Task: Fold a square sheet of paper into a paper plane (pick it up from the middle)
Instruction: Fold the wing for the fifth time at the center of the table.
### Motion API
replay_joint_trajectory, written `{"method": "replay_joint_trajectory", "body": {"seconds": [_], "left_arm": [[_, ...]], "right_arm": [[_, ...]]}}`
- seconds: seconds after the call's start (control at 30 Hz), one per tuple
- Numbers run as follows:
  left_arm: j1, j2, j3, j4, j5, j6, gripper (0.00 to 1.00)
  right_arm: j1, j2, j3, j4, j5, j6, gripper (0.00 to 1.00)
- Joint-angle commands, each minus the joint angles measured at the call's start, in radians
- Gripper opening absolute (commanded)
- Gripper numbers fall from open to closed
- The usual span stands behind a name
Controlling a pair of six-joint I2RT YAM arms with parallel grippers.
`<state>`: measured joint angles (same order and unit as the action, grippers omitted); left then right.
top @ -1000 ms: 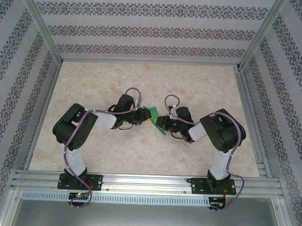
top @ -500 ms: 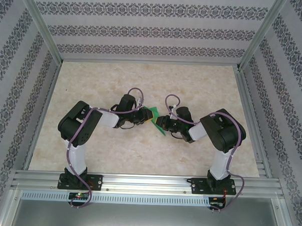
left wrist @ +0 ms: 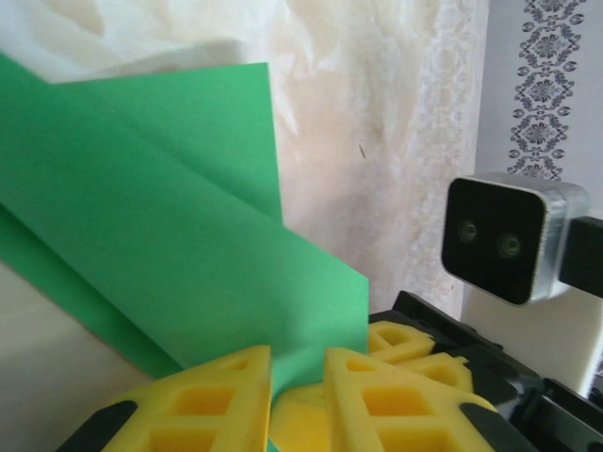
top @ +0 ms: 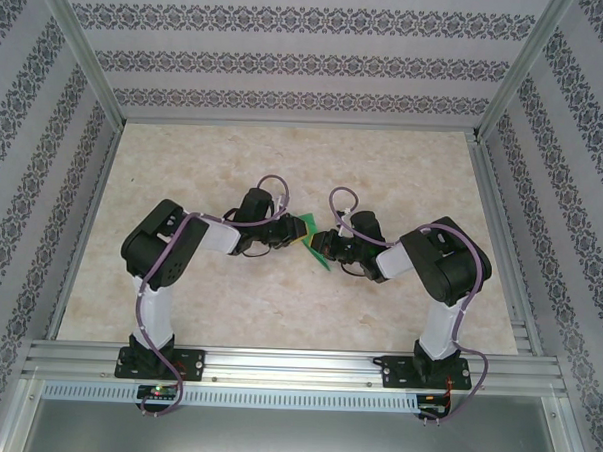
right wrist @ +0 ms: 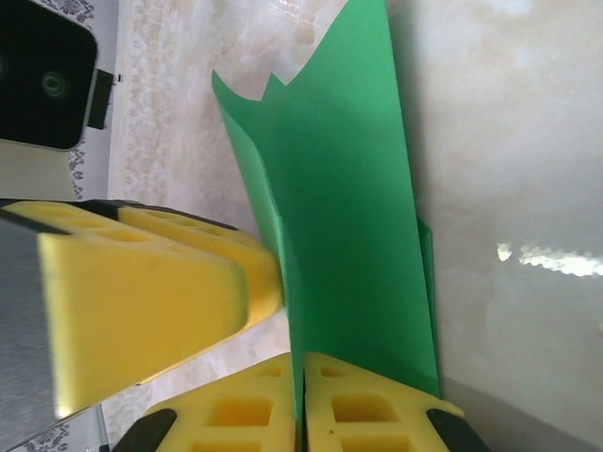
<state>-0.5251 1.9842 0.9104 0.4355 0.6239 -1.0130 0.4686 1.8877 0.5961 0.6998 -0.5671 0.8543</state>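
While held up between both arms at mid-table, square sheet of paper (top: 305, 224): already creased into overlapping layers, more a folded strip than a square; slightly more bunched from above than a second ago; cannot tell whether touching the table (top: 183, 181).
Left arm (top: 166, 245): swung inward at the elbow toward 3 o'clock over the last second; barely shifted at the wrist.
Left gripper (left wrist: 297, 377): at 9 o'clock of the sheet; drawn in a touch over that second, now closing on a lower edge of the green paper.
Right gripper (right wrist: 301, 386): at 3 o'clock of the sheet; unchanged, pinched tight on the opposite edge, with the sheet rising from between the jaws.
Spacing: tip to tip, nearly touching; right wrist camera (left wrist: 513, 240) close by at 3 o'clock in the left wrist view.
Meaning: probably tightening a two-sided hold to press or set a crease; mid-fold, no dart shape yet.
Risk: could tear or skew the thin paper if pulled apart unevenly.
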Motion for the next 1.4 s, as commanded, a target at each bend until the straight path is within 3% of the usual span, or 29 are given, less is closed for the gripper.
{"method": "replay_joint_trajectory", "body": {"seconds": [0.0,0.4,1.03,1.37], "left_arm": [[-0.010,0.017,0.030,0.009,0.013,0.030,0.21],[-0.010,0.025,0.039,-0.067,-0.018,0.045,0.19],[-0.011,0.052,0.095,-0.191,-0.049,0.041,0.17],[-0.010,0.019,0.101,-0.169,-0.022,0.055,0.18]], "right_arm": [[-0.004,0.026,-0.010,-0.118,0.030,-0.035,0.12],[-0.004,-0.062,0.006,-0.196,0.012,-0.058,0.20],[0.001,-0.183,0.047,-0.411,0.056,-0.175,0.25],[-0.004,-0.157,0.011,-0.357,0.051,-0.144,0.11]]}}
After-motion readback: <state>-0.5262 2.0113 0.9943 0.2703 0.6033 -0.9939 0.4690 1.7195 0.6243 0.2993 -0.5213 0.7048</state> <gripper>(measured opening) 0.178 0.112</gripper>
